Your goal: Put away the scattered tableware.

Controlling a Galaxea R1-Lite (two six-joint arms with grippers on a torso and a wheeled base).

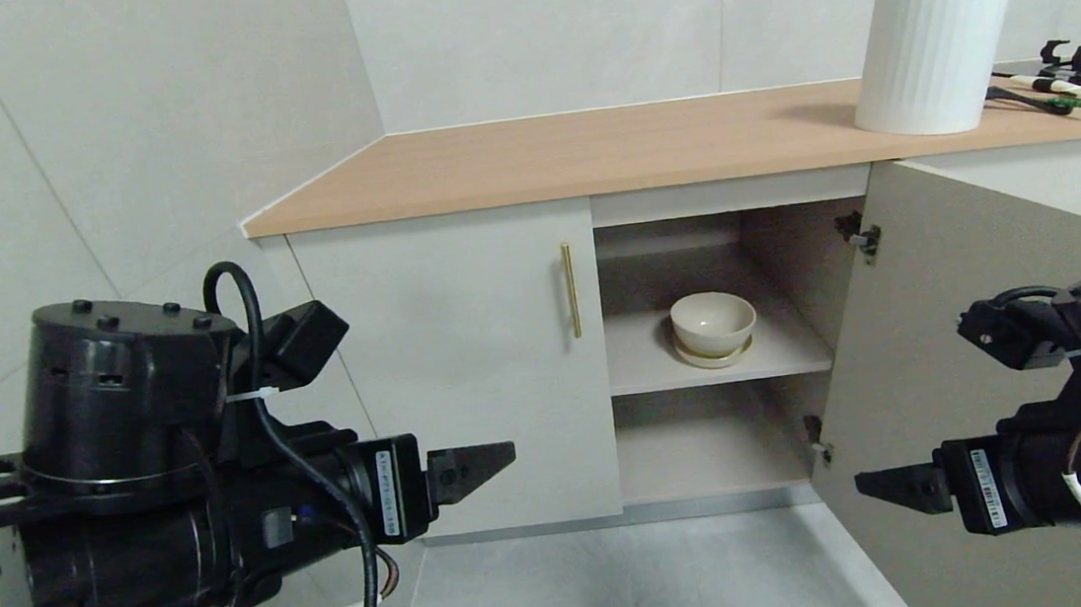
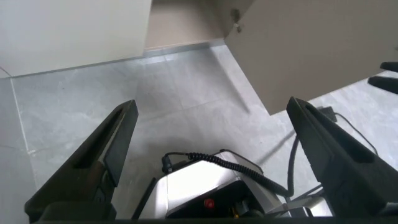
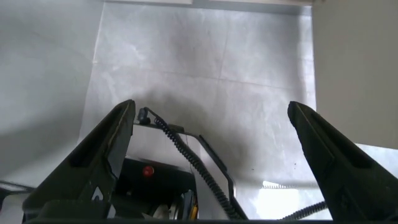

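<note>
Both sets of fingers wide, empty: left gripper (image 2: 211, 104), right gripper (image 3: 211, 106). Far bowl (image 1: 713, 323) shelved; probably push right door (image 1: 942, 354) shut squarely.

Counted are one bowl (image 1: 713, 323), one saucer (image 1: 714, 357), one ribbed white canister (image 1: 935, 45), two cabinet doors (image 1: 468, 370) (image 1: 898, 309), two shelves (image 1: 656, 367) (image 1: 705, 466) and one door handle (image 1: 571, 291).

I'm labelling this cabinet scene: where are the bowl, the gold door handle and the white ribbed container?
bowl (image 1: 713, 324), head view, middle of its outer wall.
gold door handle (image 1: 571, 291), head view, midway down the bar.
white ribbed container (image 1: 937, 42), head view, middle of its ribbed side.
</note>
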